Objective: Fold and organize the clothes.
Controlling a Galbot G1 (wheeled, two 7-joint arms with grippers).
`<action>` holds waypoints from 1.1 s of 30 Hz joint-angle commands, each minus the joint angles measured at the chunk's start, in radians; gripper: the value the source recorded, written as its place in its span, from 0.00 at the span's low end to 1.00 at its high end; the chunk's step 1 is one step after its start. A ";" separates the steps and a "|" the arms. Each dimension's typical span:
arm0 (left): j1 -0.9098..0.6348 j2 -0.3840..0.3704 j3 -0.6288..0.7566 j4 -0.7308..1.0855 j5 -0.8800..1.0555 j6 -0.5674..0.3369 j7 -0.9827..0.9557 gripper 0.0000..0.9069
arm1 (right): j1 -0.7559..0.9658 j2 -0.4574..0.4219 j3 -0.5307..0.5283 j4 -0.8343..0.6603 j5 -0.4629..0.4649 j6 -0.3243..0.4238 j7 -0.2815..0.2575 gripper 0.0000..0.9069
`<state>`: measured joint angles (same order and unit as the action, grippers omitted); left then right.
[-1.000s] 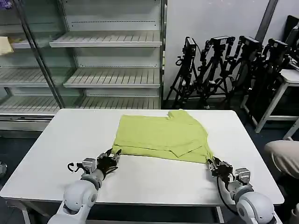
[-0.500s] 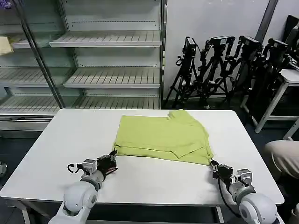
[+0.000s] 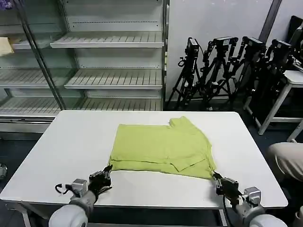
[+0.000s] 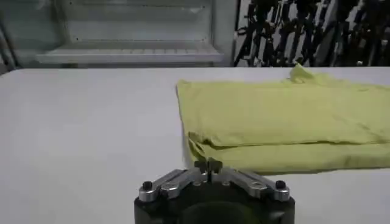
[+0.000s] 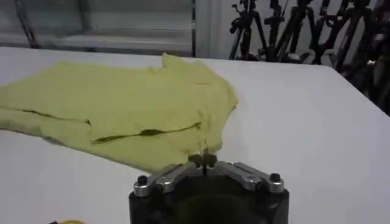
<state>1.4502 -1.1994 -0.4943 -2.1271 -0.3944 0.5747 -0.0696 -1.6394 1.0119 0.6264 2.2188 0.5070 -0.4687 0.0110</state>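
Left tool [image 3: 105,174]: clenched on the near-left corner of the lime yellow-green cotton T-shirt [image 3: 161,147], drawn back toward the white bench's [image 3: 57,151] near edge.
Right tool [image 3: 218,179]: clenched on the near-right corner, likewise withdrawn.
T-shirt: half-folded, dragged nearer; probably being positioned for the next fold.

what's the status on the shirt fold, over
Left pincer shut on T-shirt's near-left corner. Right pincer shut on near-right corner. T-shirt folded over, lying on white table. Nothing in the way.
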 commanded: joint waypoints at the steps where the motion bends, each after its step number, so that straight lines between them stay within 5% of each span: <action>1: 0.205 0.014 -0.109 -0.147 -0.003 -0.005 0.001 0.02 | -0.185 -0.001 0.060 0.116 -0.028 0.017 -0.004 0.00; 14: 0.245 0.019 -0.132 -0.179 -0.003 0.002 -0.002 0.02 | -0.260 0.012 0.080 0.135 -0.064 0.032 -0.005 0.00; 15: 0.251 0.019 -0.127 -0.181 0.010 0.001 -0.003 0.31 | -0.259 0.012 0.079 0.136 -0.077 0.030 -0.006 0.19; 16: 0.262 0.020 -0.124 -0.185 0.038 0.001 0.012 1.00 | -0.255 0.013 0.076 0.139 -0.078 0.033 -0.008 1.00; 26: 0.112 0.080 -0.111 -0.201 0.033 0.002 0.016 1.00 | -0.048 -0.044 0.135 0.148 0.083 -0.021 0.028 1.00; 33: -0.218 0.082 0.018 -0.024 -0.066 0.002 -0.033 1.00 | 0.375 -0.022 -0.071 -0.007 0.145 -0.097 0.162 1.00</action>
<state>1.5654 -1.1465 -0.5880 -2.2951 -0.3965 0.5758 -0.0703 -1.6403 0.9956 0.6878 2.3149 0.5636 -0.5030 0.0716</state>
